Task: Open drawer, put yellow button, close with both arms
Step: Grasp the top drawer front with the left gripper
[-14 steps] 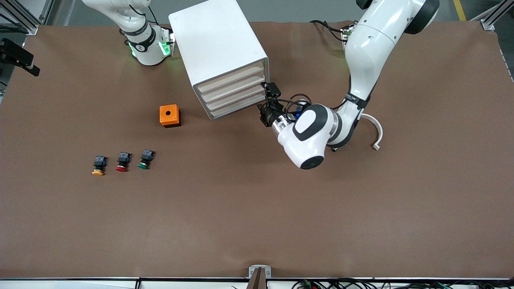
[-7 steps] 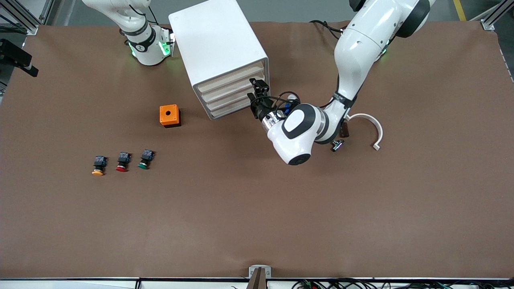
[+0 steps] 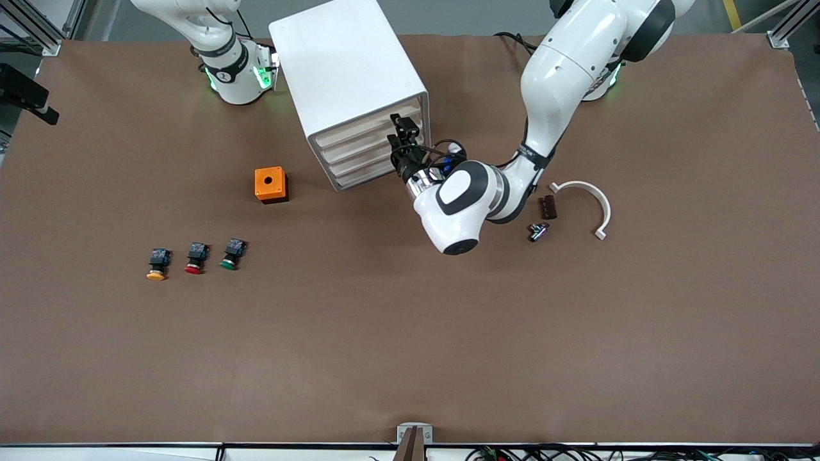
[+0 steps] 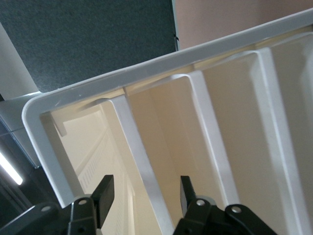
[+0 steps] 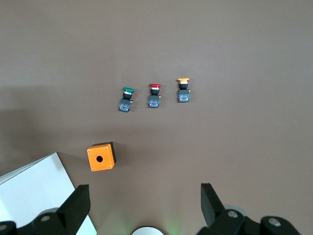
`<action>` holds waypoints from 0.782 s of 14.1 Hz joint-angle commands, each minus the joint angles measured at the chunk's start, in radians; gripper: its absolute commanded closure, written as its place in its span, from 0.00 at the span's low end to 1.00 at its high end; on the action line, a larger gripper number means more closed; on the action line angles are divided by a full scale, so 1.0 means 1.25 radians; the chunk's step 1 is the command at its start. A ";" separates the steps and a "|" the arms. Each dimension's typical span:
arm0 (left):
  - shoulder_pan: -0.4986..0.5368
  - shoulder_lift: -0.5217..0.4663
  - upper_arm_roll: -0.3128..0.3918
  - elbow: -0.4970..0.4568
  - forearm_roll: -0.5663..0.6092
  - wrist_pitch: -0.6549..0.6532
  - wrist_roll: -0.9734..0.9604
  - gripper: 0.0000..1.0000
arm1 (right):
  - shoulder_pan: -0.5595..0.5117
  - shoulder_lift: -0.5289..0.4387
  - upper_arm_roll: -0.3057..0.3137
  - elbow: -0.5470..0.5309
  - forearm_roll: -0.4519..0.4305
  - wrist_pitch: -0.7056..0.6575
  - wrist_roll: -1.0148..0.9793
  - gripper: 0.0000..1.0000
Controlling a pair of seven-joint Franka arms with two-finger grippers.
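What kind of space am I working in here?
Probably a robotics lab bench: a brown mat-covered table, aluminium frame posts at its corners, and cables along its edge.

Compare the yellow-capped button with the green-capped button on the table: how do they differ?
The small yellow-capped push button sits at the row's end toward the right arm's end of the table; the green-capped push button ends the row nearest the orange box. Yellow lies slightly nearer the front camera. Both have dark bodies and lie untouched.
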 commanded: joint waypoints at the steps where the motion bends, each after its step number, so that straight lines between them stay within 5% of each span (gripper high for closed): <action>1: -0.024 0.007 0.002 0.009 -0.018 -0.021 -0.032 0.40 | 0.003 -0.019 -0.002 -0.016 -0.003 0.007 0.000 0.00; 6: -0.037 0.031 0.003 0.009 -0.027 -0.021 -0.050 0.68 | 0.002 -0.016 -0.002 -0.011 -0.003 0.004 0.000 0.00; 11: -0.042 0.036 0.003 0.009 -0.028 -0.021 -0.049 0.83 | 0.002 -0.009 -0.003 0.007 -0.003 -0.004 0.002 0.00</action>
